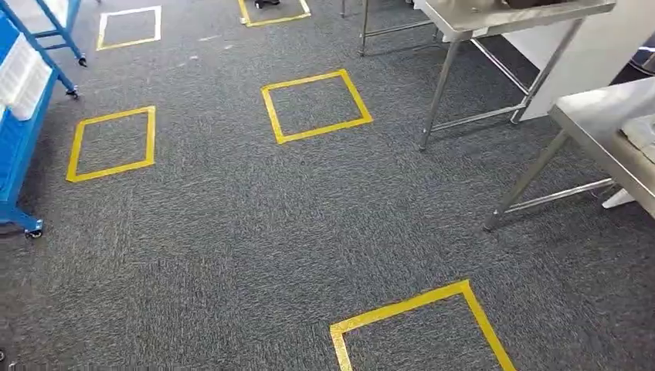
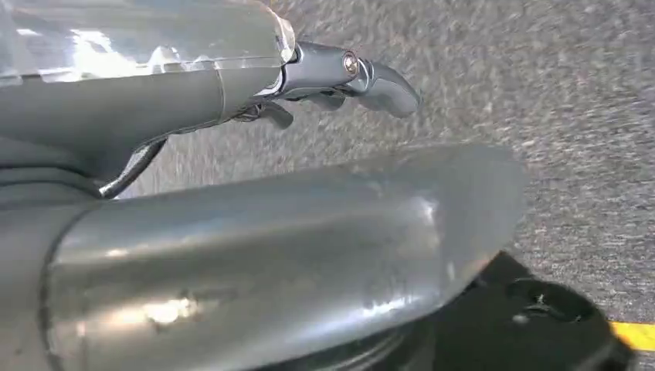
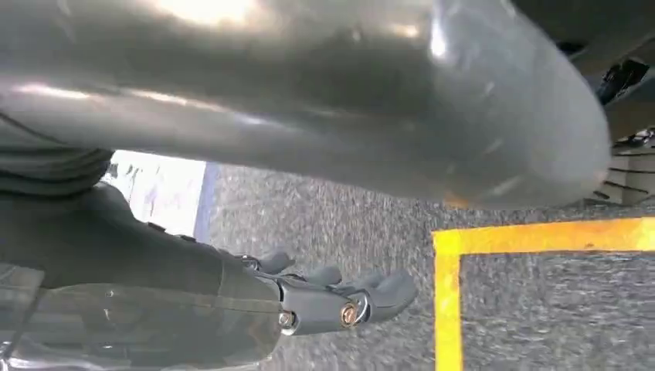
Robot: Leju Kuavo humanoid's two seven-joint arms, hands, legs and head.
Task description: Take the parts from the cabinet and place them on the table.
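Observation:
The blue wheeled cabinet (image 1: 17, 147) stands at the left edge of the head view, with white trays (image 1: 23, 77) on its shelves; I cannot make out the parts in them. A steel table (image 1: 595, 127) stands at the right, with a second steel table (image 1: 471, 17) behind it. My left hand (image 2: 293, 232) hangs over grey carpet, its fingers (image 2: 375, 81) stretched out and holding nothing. My right hand (image 3: 324, 93) also hangs over the carpet beside a yellow tape corner (image 3: 448, 247), its fingers (image 3: 355, 297) apart and empty.
Yellow tape squares mark the carpet: one ahead (image 1: 315, 106), one to the left (image 1: 113, 144), one close in front (image 1: 421, 325). Table legs (image 1: 440, 89) and crossbars reach down to the floor on the right. A white object (image 1: 643, 133) lies on the near table.

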